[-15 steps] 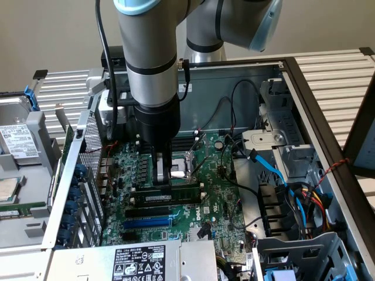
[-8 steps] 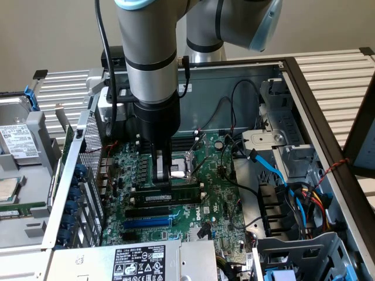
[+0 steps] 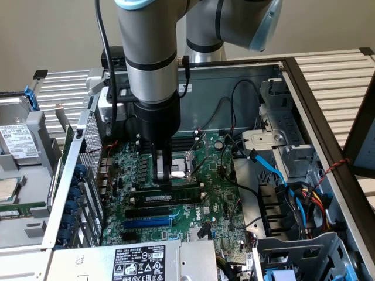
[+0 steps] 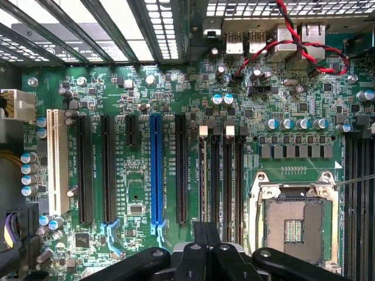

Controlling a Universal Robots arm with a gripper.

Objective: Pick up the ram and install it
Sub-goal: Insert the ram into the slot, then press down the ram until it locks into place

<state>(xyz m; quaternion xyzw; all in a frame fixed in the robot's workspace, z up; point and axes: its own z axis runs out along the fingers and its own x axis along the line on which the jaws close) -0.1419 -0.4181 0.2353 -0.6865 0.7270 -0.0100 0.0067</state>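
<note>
Ram (image 3: 170,198) is standing on edge near the blue slot (image 3: 146,223), with narrow jaws pinching its top edge.

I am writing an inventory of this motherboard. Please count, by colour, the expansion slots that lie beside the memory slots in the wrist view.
White expansion slot: 1
Blue expansion slot: 1
Black expansion slots: 4 (three long, one short)
Total: 6
</note>
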